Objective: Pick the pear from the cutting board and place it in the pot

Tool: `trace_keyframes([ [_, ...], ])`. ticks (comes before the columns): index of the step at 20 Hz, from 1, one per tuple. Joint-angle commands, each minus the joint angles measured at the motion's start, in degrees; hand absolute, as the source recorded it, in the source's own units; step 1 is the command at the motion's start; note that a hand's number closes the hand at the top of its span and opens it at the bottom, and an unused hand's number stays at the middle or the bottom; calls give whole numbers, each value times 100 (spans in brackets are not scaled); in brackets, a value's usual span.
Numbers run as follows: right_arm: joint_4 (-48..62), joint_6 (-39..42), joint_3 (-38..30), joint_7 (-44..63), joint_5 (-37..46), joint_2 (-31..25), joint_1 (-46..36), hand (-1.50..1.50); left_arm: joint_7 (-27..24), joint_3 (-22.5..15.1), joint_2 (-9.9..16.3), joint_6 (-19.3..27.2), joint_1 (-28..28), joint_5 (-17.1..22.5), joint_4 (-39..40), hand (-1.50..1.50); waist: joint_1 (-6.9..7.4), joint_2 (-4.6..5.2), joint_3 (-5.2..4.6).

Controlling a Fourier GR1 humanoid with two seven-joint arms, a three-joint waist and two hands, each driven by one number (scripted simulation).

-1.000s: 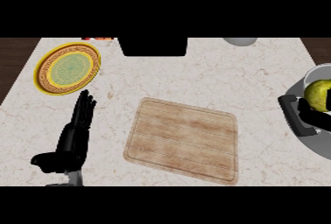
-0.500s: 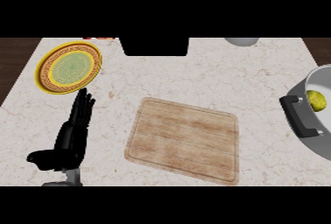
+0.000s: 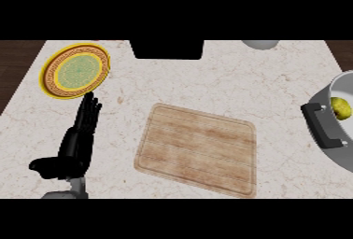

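My left hand (image 3: 77, 140) rests at the eight o'clock side of the counter (image 3: 207, 79), fingers straight and apart, pointing toward twelve and holding nothing. Above it, at ten o'clock, sits a yellow plate (image 3: 74, 71) with a green centre, its lower rim close to the fingertips. The cutting board (image 3: 196, 149) lies at centre, tilted slightly, and carries nothing. At three o'clock the pot (image 3: 338, 91) is cut by the view's edge, its black handle (image 3: 321, 126) facing the board. The pear (image 3: 341, 107) lies inside the pot. My right hand does not show in this view, so I cannot report its fingers. I judge the placement done. Remaining risk: I cannot see where the right hand is, and a blind withdrawal could catch the pot's rim or handle and shift it.
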Motion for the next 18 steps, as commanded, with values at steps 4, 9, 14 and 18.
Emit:
trace_keyframes([
  [4, 1998, 0, -223, -504, -121, -122, -682, -150, -90, 52, 22, -79, 47, 61, 2, 0, 53, 9, 5],
  [9, 1423, 85, -1069, -1811, -1385, 26, -527, -150, 141, 93, 10, 78, -95, -13, -29, 0, -85, -41, 9],
  [14, 1416, 368, -2122, -2421, -2672, 38, -895, -150, -63, 103, -61, 74, 60, 30, 24, 0, -98, -46, 12],
  [18, 1916, 761, -2763, -2765, -3322, -361, -732, -150, -165, 76, -28, -4, -12, -26, 282, 0, -98, -6, 9],
])
